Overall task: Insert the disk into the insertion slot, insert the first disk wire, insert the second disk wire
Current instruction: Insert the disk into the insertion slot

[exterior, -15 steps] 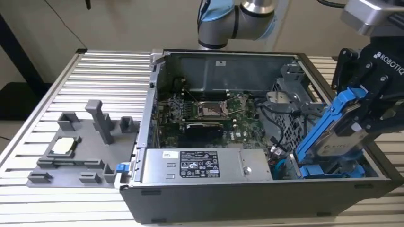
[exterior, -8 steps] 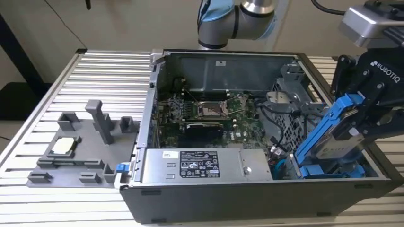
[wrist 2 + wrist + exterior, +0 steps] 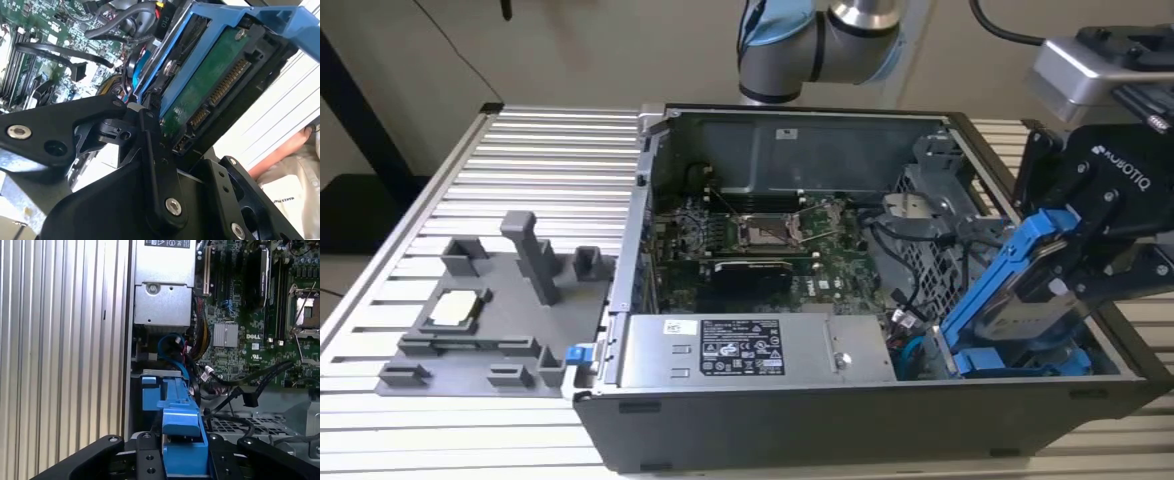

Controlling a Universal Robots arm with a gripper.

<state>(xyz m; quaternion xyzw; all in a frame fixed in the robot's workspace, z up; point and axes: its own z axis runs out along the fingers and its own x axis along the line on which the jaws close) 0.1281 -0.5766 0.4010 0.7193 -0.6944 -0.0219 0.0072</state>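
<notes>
Gripping the disk [image 3: 1007,300] by its blue carrier, the black gripper [image 3: 1062,285] stands at three o'clock in the exterior view, jaws drawn narrow on the frame's two long sides.

- Disk: tilted. Its lower end points to seven o'clock, down inside the corner of the computer case [image 3: 854,420], and its upper end leans to one o'clock above the rim. In the second wrist view its green circuit-board face [image 3: 210,95] and connector row lie bare between the black fingers [image 3: 150,150].
- Insertion slot [image 3: 1027,352]: at four o'clock of the case, under the disk's lower end. Whether the carrier has entered it cannot be told.
- Edges: the case's side wall lies just beside the disk on its three o'clock side. The drive cage [image 3: 923,268], with its perforated wall, is near on the nine o'clock side. In the first wrist view black cables [image 3: 250,385] cross near the carrier [image 3: 180,415], between cage and motherboard [image 3: 250,315].
- Power supply box [image 3: 734,350]: grey and labelled, along the case's six o'clock wall, near the disk's foot.
- Open room: the case has no lid, so the space above the motherboard is free.
- Surface: a ribbed aluminium table [image 3: 520,150] carries the case. A grey fixture plate [image 3: 480,310] with upright pegs lies at eight o'clock, well apart from the disk.
- Room: a pale wall at twelve o'clock, with the robot arm [image 3: 814,40] coming down before it.
</notes>
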